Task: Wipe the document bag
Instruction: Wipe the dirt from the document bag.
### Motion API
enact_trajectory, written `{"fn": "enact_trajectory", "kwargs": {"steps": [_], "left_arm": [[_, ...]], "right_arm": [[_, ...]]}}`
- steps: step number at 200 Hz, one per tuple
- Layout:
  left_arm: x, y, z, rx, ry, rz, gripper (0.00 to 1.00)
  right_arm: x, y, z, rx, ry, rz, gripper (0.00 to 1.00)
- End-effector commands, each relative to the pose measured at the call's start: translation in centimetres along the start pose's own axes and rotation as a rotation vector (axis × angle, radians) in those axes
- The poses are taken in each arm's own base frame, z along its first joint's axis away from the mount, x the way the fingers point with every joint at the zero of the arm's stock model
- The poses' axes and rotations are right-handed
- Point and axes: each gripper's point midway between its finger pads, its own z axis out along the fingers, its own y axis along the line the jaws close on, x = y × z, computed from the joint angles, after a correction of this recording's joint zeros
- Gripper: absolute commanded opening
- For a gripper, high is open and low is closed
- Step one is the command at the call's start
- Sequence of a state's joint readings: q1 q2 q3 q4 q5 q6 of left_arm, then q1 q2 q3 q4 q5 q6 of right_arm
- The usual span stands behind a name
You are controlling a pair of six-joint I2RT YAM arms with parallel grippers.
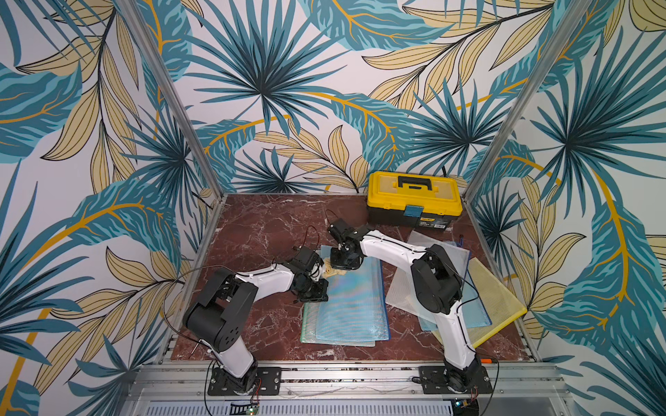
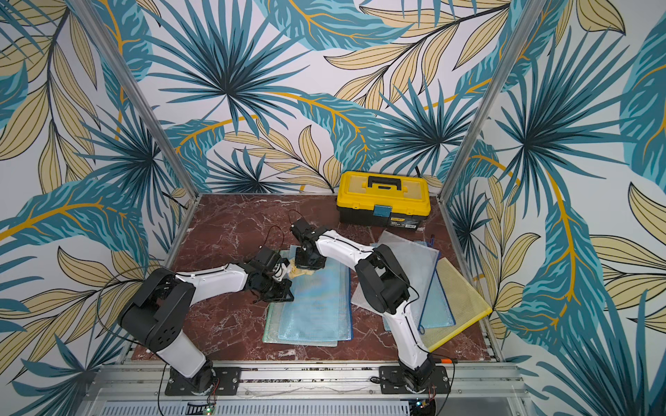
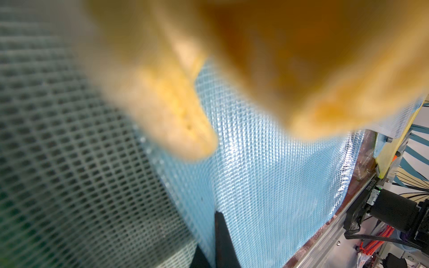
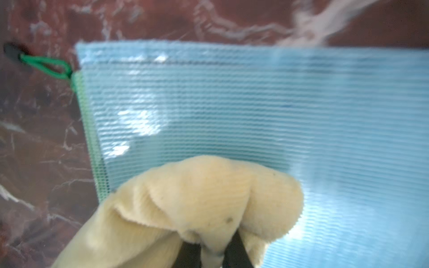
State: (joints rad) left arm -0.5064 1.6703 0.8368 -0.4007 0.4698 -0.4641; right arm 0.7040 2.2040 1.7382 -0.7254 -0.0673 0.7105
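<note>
two arms meet over the middle of the red-brown marble tabletop. from the left: the left gripper sits low at the left edge of the light-blue mesh document bag, abt halfway along it. in the left wrist view its dark fingers are closed tight w/ a strip of blue mesh running between them, so it looks pinched on the bag's edge. the bag lies flat near the table centre, on top of a green mesh bag whose rim sticks out on the left & front. the green one's cord loop shows by a corner in the right wrist view. next, at the blue bag's far end, the right gripper points down & is clamped on a crumpled pale yellow cloth. the cloth bulges out around the fingers & lies against the blue mesh. behind & to the right, a yellow plastic toolbox w/ black handle stands w/ lid down by the back wall. far right: a loose pile of more mesh bags, a clear one on top & a yellow one lowest, partly under the right arm.
</note>
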Motion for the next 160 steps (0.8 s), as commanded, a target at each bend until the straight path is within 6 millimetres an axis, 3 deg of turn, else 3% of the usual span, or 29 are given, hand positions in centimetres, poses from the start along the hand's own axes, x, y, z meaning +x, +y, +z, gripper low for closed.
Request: {"fn": "enact_trajectory", "kwargs": {"steps": [1, 32, 49, 60, 73, 96, 111, 130, 160], "left_arm": [[0.1, 1.1, 0.5, -0.046, 0.006, -0.018, 0.0], [-0.5, 1.1, -0.3, -0.062, -0.033, -0.026, 0.0], [-1.1, 1.0, -0.6, -0.073, -0.057, -0.049, 0.0], [-1.7, 0.7, -0.7, -0.067, -0.073, -0.061, 0.0], [-2.6, 0.2, -0.8, -0.056, -0.087, -0.073, 0.0], [-4.0, -0.3, -0.9, -0.055, -0.114, -0.086, 0.0], [-4.4, -0.3, -0.8, -0.064, -0.122, -0.096, 0.0], [-4.5, -0.1, -0.7, -0.069, -0.12, -0.108, 0.0], [-3.9, 0.9, -0.7, -0.096, -0.121, -0.128, 0.0]], "right_arm": [[0.0, -5.2, 0.9, 0.077, 0.053, 0.105, 0.0], [0.9, -14.0, -1.4, 0.172, 0.044, 0.215, 0.0], [1.6, -16.1, -3.6, 0.23, 0.02, 0.203, 0.0], [2.5, -15.2, -4.3, 0.2, 0.026, 0.185, 0.0], [3.6, -12.5, -4.3, 0.156, 0.031, 0.142, 0.0], [6.2, -7.2, -2.9, 0.104, 0.08, 0.054, 0.0], [7.8, -5.1, -1.8, 0.065, 0.105, 0.039, 0.0], [8.7, -6.6, -1.2, 0.082, 0.112, 0.075, 0.0], [9.7, -13.5, -2.4, 0.171, 0.119, 0.151, 0.0]]}}
